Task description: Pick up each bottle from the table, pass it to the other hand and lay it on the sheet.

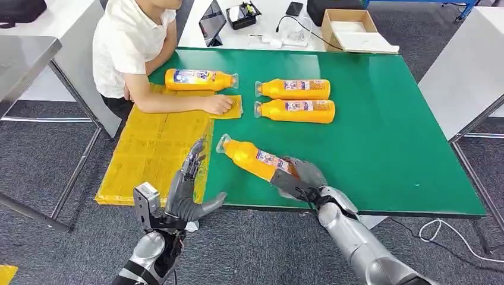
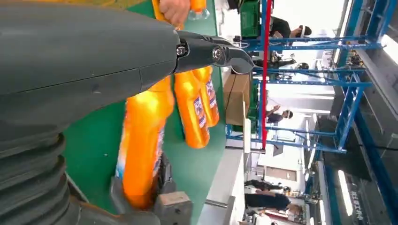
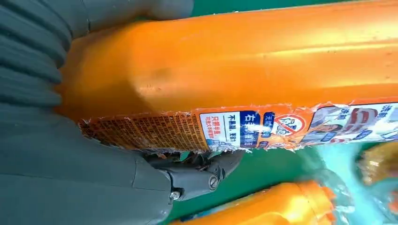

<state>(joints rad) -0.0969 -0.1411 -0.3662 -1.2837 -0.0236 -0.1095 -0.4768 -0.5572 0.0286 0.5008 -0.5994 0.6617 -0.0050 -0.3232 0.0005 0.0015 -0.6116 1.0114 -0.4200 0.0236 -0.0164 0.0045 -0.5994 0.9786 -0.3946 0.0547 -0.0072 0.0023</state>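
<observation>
The bottle (image 1: 257, 158) lies by the green table's (image 1: 386, 148) near edge, its base gripped by the right hand (image 1: 297, 178), cap aimed at the empty, spread left hand (image 1: 189, 193) for handover. Beyond, a person's hand (image 1: 219, 104) steadies the yellow sheet (image 1: 151, 148).

the head view looks from high on the robot, forward and down, over the whole green table (image 1: 392, 136); the near edge of the table lies low in the picture and the far edge lies high. both arms come in from below.

the left wrist view sits close behind the left hand (image 2: 94, 61) and is turned on its side. it looks along the table toward its far edge and the blue racks (image 2: 347, 93) beyond.

the right wrist view is very near, just behind the right hand (image 3: 70, 164), against the held bottle (image 3: 244, 75).

all three views share this held bottle (image 1: 257, 158) (image 2: 141, 145). the head and left wrist views also share the two bottles (image 1: 295, 100) (image 2: 197, 105) lying side by side farther in.
</observation>
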